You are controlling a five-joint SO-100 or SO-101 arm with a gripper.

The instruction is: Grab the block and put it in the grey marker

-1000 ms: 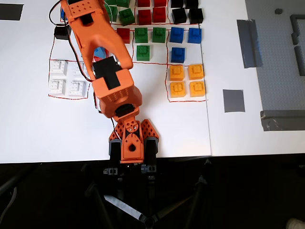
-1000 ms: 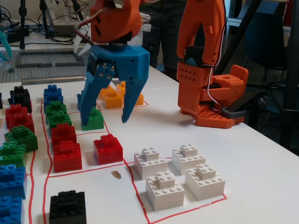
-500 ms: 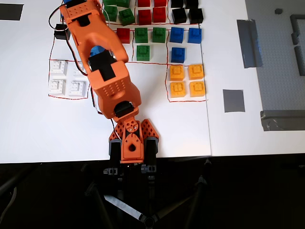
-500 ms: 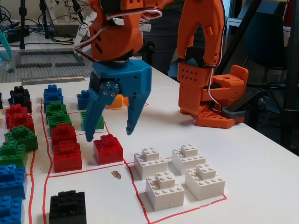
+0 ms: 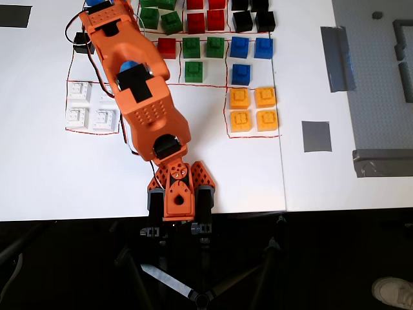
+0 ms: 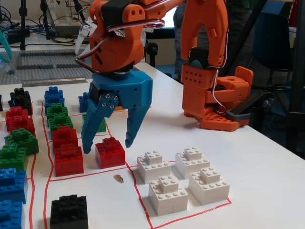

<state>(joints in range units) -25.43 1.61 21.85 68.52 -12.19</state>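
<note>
In the fixed view a small red studded block point(image 6: 110, 152) sits on the white table just inside a red-lined box. My blue gripper point(image 6: 108, 148) hangs over it, open. One fingertip point(image 6: 87, 149) stands left of the block and the other right of it, at about stud height. I cannot tell whether they touch it. In the overhead view the orange arm point(image 5: 139, 97) covers the gripper. A single red brick point(image 5: 166, 47) shows just right of the arm. The grey marker point(image 5: 316, 136) is a flat square patch far to the right, bare, out of the fixed view.
More red bricks point(image 6: 68, 160) stand close left of the block, white bricks point(image 6: 181, 181) close right, a black brick point(image 6: 69, 212) in front. Orange-yellow bricks point(image 5: 253, 108) lie between arm and marker. A long grey tape strip point(image 5: 337, 58) and a grey baseplate point(image 5: 381, 77) are at the right.
</note>
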